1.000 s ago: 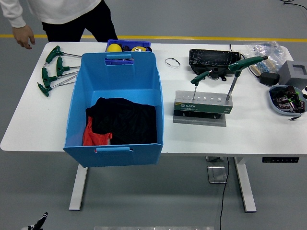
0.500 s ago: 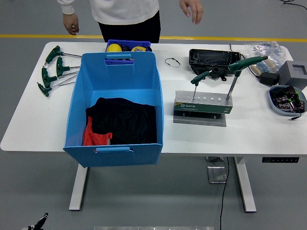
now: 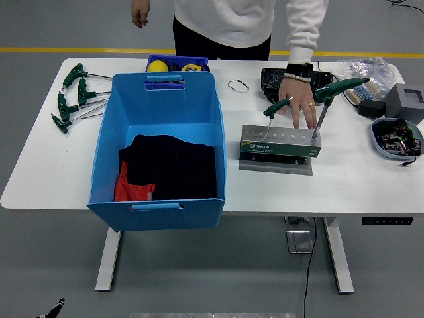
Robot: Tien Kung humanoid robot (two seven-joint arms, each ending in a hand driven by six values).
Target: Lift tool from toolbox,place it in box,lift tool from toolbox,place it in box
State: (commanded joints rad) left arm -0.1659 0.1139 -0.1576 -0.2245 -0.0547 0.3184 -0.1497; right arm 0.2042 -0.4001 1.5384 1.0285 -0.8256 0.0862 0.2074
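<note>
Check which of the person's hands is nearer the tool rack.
Their left. The left hand is over the table, just behind the rack; the right hand hangs beyond the far edge, past the bin.

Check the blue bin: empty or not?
Not empty. The blue bin holds black cloth and a red piece at its bottom; no green-handled tool shows inside.

Plain grey floor all around, with a yellow line running across the top of the frame. The white counter sits on white metal legs, control panel under its lower right edge, black cable hanging down.
</note>
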